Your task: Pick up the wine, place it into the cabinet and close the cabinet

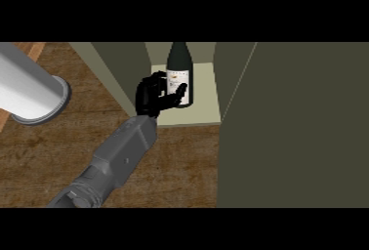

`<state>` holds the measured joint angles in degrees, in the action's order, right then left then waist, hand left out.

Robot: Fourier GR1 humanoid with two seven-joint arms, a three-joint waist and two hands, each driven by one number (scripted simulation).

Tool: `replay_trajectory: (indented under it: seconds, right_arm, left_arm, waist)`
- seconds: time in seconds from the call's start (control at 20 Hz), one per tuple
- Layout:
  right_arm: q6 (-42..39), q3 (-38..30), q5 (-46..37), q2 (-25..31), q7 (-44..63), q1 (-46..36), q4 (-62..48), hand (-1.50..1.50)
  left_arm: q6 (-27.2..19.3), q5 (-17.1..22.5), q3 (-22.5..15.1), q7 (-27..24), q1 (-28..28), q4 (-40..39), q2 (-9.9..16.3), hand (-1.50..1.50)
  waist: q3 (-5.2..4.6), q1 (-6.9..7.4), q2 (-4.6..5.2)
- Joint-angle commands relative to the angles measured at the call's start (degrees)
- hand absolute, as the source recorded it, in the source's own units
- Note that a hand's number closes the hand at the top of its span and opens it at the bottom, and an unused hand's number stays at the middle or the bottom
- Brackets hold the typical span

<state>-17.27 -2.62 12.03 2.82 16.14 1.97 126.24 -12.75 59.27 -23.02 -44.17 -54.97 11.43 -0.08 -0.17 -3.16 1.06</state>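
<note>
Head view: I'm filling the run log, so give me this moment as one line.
phase: placing | left hand: shut on wine bottle | bottle: upright inside cabinet | cabinet door: open | right hand: not in view

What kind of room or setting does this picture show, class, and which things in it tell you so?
Most likely a kitchen. A wooden counter runs beneath an open olive-green cabinet with a pale shelf, and a dark wine bottle with a white label stands inside it, the robot's hand curled round it.

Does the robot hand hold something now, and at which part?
Yes. The left robot hand holds the wine bottle at its body, around the white label.
</note>
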Motion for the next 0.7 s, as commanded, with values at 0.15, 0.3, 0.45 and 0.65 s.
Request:
replay_trajectory:
  seconds: [0.15, 0.3, 0.45, 0.65]
  right_arm:
    - [-0.97, -0.43, -1.06, 0.05, -2.95, 1.66, -1.53, -1.50]
    - [-0.04, -1.68, 0.42, 0.55, -1.00, -0.22, -0.64, -1.50]
    - [-0.49, -0.40, -1.75, 0.34, -1.90, 1.11, -0.72, -1.50]
    - [0.47, -1.23, -0.36, 0.75, 0.49, 0.60, 1.61, -1.50]
  left_arm:
    - [0.95, -0.87, 2.25, -6.81, 0.07, -1.96, 0.07, -1.50]
    - [2.54, -2.34, 1.49, -9.14, 0.18, -0.76, 0.72, -1.50]
    - [2.45, -3.42, 0.28, -11.08, 2.85, 2.42, 0.12, -1.50]
    - [2.24, -3.65, 0.14, -9.79, 4.96, 5.00, 2.87, -1.50]
  waist:
    - [0.14, 1.09, -0.38]
    - [0.14, 1.66, -0.53]
    - [0.17, 2.69, -0.93]
    - [0.16, 3.17, -1.13]
